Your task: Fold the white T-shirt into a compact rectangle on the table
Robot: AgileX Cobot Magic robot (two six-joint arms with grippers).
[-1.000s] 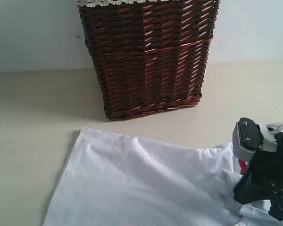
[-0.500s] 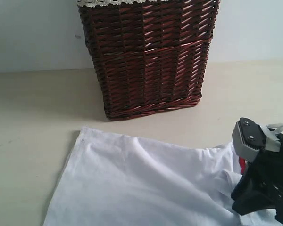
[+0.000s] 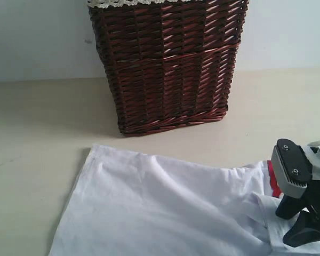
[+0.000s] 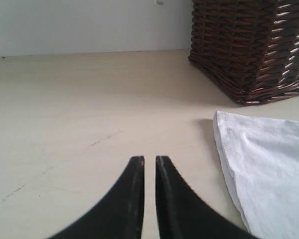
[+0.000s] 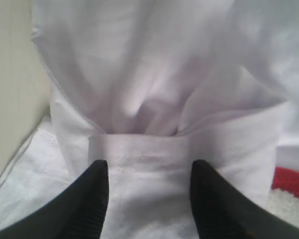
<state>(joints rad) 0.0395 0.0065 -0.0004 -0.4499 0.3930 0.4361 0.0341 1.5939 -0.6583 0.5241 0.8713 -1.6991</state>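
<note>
The worktop (image 3: pixel 37 122) fills most of my screen, pale beige and running back to a light wall along its far edge. A dark brown wicker basket (image 3: pixel 168 64) stands upright toward that far edge, near the middle, and I can see a strip of white lace trim (image 3: pixel 117 2) at its top.

The white T-shirt (image 3: pixel 149 208) lies spread on the near half of the worktop, in front of the basket and apart from it. It is mostly flat, with soft creases and a turned-over flap on the right side, and it runs out of my exterior view toward the near edge.

On the right wrist camera, the right fingers (image 5: pixel 94 199) stand released and well apart. They are low over the shirt, with a folded hem lying between them, and neither presses on the cloth.

On the left wrist camera, the left fingers (image 4: pixel 134 199) are clenched to a thin slit with nothing between them. They sit well above bare worktop, near the shirt's left edge but apart from it.

A bit of red-edged fuzzy lettering (image 5: pixel 291 181) peeks out from under the fold just beside the right fingers.
</note>
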